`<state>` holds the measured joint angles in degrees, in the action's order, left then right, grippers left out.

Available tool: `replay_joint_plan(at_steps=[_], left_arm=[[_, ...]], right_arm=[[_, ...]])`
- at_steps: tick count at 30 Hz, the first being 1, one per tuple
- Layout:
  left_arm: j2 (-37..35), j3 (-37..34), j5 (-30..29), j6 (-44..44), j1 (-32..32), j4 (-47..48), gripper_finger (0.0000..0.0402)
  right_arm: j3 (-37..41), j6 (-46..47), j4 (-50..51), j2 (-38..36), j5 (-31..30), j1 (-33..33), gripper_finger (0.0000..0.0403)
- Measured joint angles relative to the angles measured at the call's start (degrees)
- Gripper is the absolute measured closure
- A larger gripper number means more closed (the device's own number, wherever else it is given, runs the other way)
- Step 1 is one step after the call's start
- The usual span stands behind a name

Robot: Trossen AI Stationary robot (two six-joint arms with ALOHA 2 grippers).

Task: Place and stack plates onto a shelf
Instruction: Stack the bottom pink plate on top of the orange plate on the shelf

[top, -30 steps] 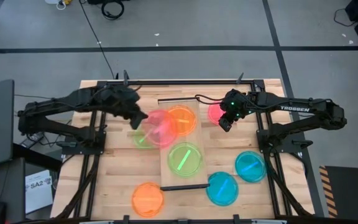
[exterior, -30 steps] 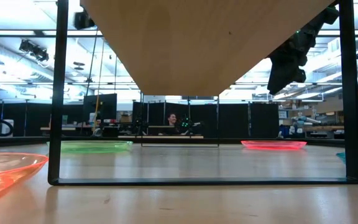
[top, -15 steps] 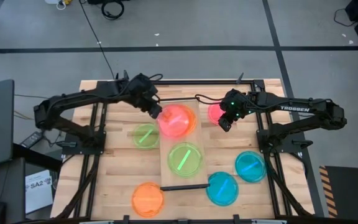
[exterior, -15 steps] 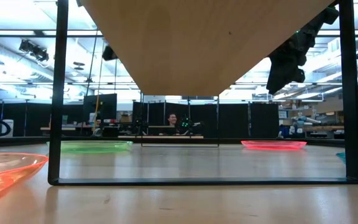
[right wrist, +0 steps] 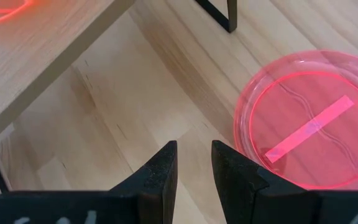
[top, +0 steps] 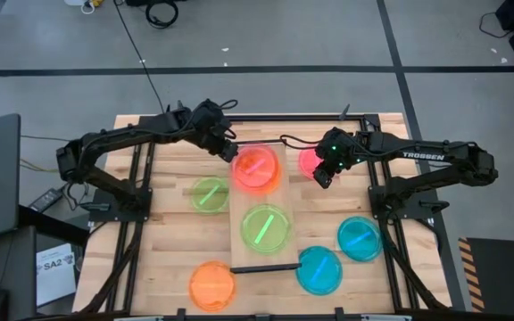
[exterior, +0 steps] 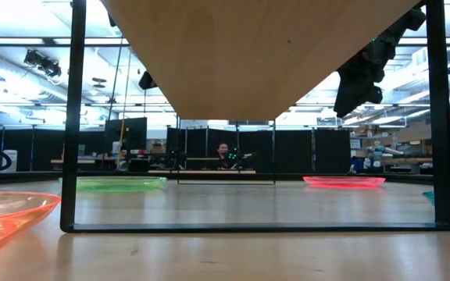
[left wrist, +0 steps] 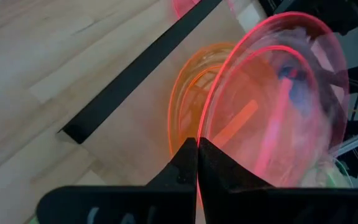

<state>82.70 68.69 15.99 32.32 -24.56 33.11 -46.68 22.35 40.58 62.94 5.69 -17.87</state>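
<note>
Since a second ago my left gripper has swung from the shelf's 9 o'clock edge up to its 11 o'clock corner, fingers pinched together on the rim of a round translucent pink plastic plate. That plate was tilted across the orange plate's left edge; now it sits over it, at the 12 o'clock end of the long light-wood shelf.

My right gripper has not moved: jaws apart, empty, hanging just beside a second pink plate on the plank table at 2 o'clock.

"TROSSEN" reads on my right forearm.

Around: lime green plate mid-shelf, another at 9; orange plate at 7; cyan blue plates and at 5 and 4.
</note>
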Motion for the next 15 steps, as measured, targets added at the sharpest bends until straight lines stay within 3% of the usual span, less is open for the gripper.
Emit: replay_joint_plan(at_steps=[15], left_arm=[[1.57,0.00,-1.25,1.10,2.79,-1.38,0.0395]], right_arm=[[0.00,0.00,-0.07,0.00,0.00,0.00,0.0298]])
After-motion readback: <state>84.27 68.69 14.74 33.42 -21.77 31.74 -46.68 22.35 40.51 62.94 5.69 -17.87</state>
